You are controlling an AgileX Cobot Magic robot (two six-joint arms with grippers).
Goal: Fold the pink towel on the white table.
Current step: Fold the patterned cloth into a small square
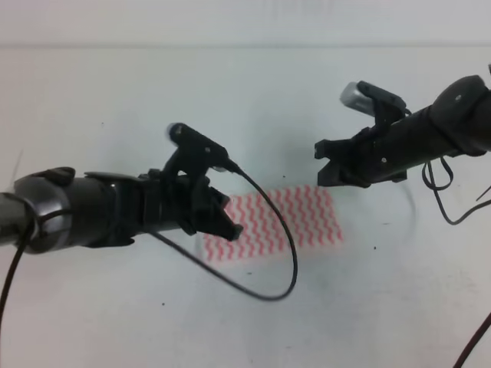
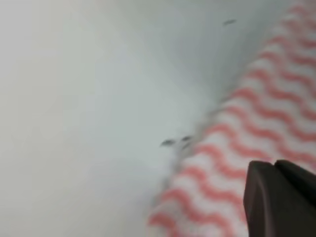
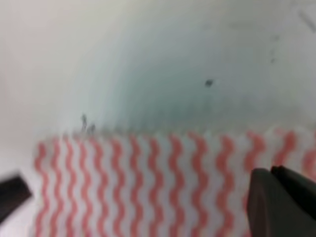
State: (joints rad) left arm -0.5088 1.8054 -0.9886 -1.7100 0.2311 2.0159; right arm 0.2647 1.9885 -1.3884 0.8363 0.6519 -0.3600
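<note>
Your pink towel [image 1: 280, 222] lies flat near the middle of the white table [image 1: 100, 84].

Your left gripper [image 1: 222, 222] hangs over the towel's left edge and your right gripper [image 1: 326, 165] just above its far right corner; you cannot tell how wide either stands, and neither visibly holds cloth.

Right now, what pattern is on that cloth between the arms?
The pink towel has pink-red and white wavy zigzag stripes, clearest in the right wrist view.

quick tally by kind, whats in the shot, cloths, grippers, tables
cloths: 1, the pink towel
grippers: 2, the left gripper and the right gripper
tables: 1, the white table
total: 4
</note>
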